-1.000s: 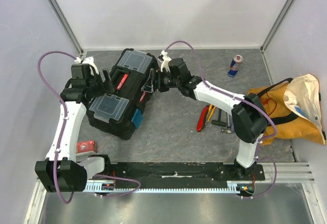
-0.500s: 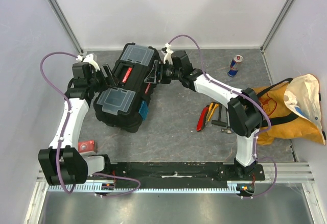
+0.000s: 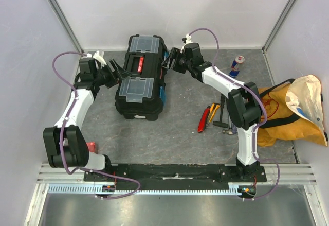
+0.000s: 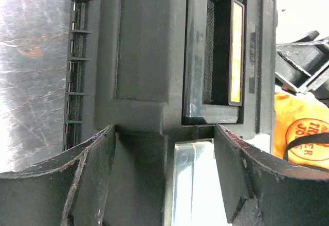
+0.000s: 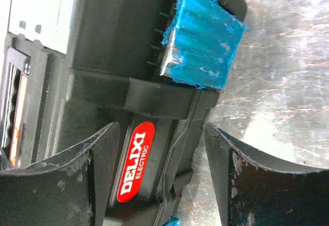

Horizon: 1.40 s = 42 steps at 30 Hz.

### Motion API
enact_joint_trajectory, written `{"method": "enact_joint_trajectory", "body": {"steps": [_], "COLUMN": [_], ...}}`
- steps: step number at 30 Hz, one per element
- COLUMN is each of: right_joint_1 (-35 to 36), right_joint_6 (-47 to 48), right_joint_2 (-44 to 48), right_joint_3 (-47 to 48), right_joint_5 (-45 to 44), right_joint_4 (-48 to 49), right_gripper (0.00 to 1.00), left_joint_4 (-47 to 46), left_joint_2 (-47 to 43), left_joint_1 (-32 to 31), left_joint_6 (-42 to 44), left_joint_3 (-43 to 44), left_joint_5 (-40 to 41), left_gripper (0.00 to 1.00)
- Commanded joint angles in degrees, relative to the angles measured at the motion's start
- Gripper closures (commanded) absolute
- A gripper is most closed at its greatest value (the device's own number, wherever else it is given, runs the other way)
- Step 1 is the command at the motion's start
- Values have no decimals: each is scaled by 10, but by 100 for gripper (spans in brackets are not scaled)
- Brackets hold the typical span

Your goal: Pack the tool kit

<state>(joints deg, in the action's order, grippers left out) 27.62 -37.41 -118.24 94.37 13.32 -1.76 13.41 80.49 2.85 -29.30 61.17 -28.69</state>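
On the table the toolbox sits between my grippers: my left gripper straddles its left edge, gripping or not I cannot tell, my right gripper gapes unclenched at its right side by a blue latch, and the hand tools lie well to its right.

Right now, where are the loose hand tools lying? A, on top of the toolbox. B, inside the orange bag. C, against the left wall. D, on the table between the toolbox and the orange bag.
D: the hand tools lie on the bare table, to the right of the toolbox and to the left of the orange bag.
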Motion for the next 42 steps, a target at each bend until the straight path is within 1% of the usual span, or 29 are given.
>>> {"method": "enact_joint_trajectory", "body": {"steps": [1, 4, 5, 6, 7, 9, 12, 15, 18, 19, 22, 25, 27, 33, 35, 37, 41, 42], "right_joint_1": [-2, -15, -17, -19, -21, -30, -39, -48, -57, -58, -60, -60, -57, -51, -49, -47, -37, -34], "right_joint_6": [-21, -20, -28, -46, -57, -54, -51, -43, -30, -27, -21, -35, -54, -95, -114, -134, -159, -170], "right_joint_2": [26, 59, 74, 84, 97, 119, 157, 187, 206, 208, 211, 221, 233, 248, 258, 266, 261, 257], "right_joint_3": [26, 11, 4, -1, -2, -16, -65, -91, -118, -124, -151, -199, -239, -317, -346, -372, -397, -407], "right_joint_5": [-50, -94, -129, -187, -226, -261, -291, -284, -239, -212, -120, -27, 37, 125, 154, 176, 202, 211], "right_joint_4": [-32, -79, -103, -133, -160, -193, -196, -196, -195, -197, -186, -127, -59, 47, 99, 166, 217, 242], "right_gripper": [25, 24, 25, 27, 27, 25, 15, 8, 4, 2, 2, 2, 2, 2, 2, 2, 2, 2], "left_joint_4": [36, 43, 47, 51, 58, 72, 88, 101, 117, 122, 135, 143, 146, 147, 148, 148, 147, 148], "left_joint_2": [29, 19, 14, 10, 7, 1, -12, -28, -45, -51, -68, -87, -96, -108, -106, -104, -97, -96], "left_joint_1": [-34, -33, -33, -33, -33, -32, -30, -29, -29, -29, -29, -29, -29, -29, -29, -29, -29, -29], "left_joint_6": [-59, -52, -51, -45, -42, -32, -21, -10, -3, 0, 9, 20, 23, 20, 14, 12, 9, 6], "left_joint_3": [20, 38, 46, 56, 65, 84, 106, 113, 109, 106, 85, 61, 46, 3, -6, -17, -29, -32], "left_joint_5": [-96, -55, -45, -31, -16, 6, 32, 47, 47, 43, 23, 1, -7, -35, -42, -43, -40, -41], "left_gripper": [25, 24, 23, 23, 22, 17, 12, 11, 11, 11, 11, 11, 11, 12, 13, 14, 14, 14]}}
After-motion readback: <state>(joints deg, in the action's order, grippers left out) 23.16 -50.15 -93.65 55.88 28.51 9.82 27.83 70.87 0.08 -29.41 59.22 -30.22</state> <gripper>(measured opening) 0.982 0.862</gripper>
